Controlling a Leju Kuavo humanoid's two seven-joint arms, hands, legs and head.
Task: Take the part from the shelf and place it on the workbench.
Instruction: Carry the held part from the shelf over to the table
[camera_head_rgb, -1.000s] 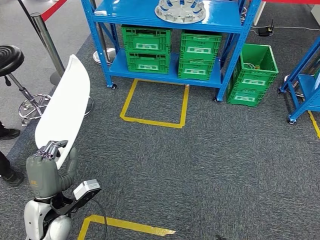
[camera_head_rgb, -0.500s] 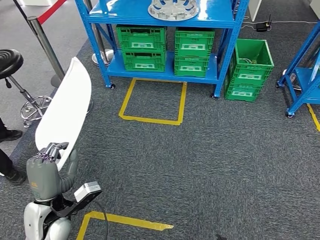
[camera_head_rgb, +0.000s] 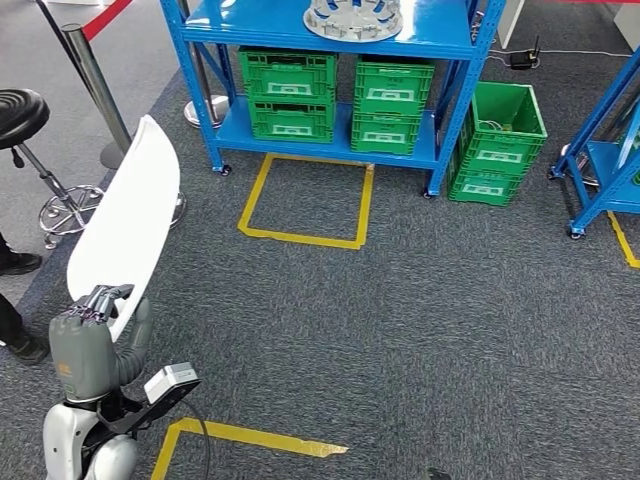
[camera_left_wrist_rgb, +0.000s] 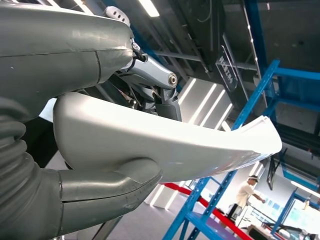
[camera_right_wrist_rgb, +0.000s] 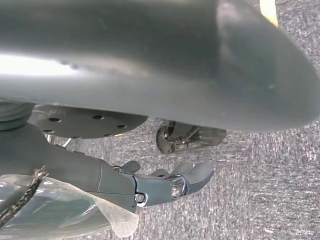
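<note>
My left hand (camera_head_rgb: 84, 345) grips the lower end of a long, curved white part (camera_head_rgb: 124, 225), which stands up and leans away from me at the left of the head view. In the left wrist view, the thick thumb (camera_left_wrist_rgb: 109, 187) lies under the white part (camera_left_wrist_rgb: 170, 145) and the darker fingers (camera_left_wrist_rgb: 166, 97) press on its other side. My right hand (camera_right_wrist_rgb: 158, 185) hangs over grey carpet with its fingers stretched out and nothing in them.
A blue shelf (camera_head_rgb: 332, 35) ahead carries a round silver part (camera_head_rgb: 353, 17) and green crates (camera_head_rgb: 287, 90). Another green crate (camera_head_rgb: 496, 130) stands on the floor beside it. Yellow tape outlines (camera_head_rgb: 306, 238) mark the carpet. A black stool (camera_head_rgb: 30, 120), a stanchion (camera_head_rgb: 94, 85) and a person's shoes (camera_head_rgb: 19, 262) are at left.
The whole picture has shifted slightly, so the camera moved; the shelf now sits a little higher and further left in view. My left hand still holds the white part the same way.
</note>
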